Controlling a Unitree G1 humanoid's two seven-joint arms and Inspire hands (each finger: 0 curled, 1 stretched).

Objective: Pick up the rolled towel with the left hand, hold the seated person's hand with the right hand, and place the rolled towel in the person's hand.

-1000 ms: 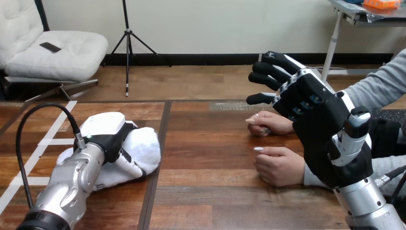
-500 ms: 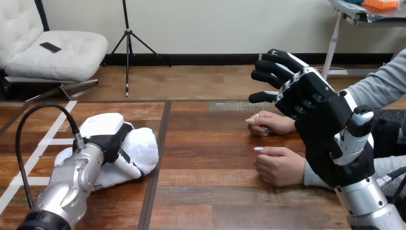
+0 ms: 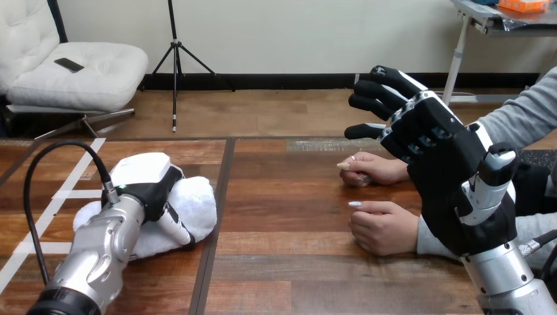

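Head view: left hand on the towel, right hand raised and open

The rolled towel [image 3: 199, 205], white and fluffy, lies on the left part of the wooden table [image 3: 282, 197]. The left hand [image 3: 148, 185] rests over it with its thumb down on the roll's near side. At the right, the right hand [image 3: 439, 147] is lifted above the table, palm turned toward the left, fingers spread wide and only slightly bent, holding nothing. Below and just left of it the person's far hand [image 3: 371, 168] and the person's near hand [image 3: 382, 228] lie loosely closed on the wood, well apart from the towel. Whether the right hand touches the person's forearms cannot be told.
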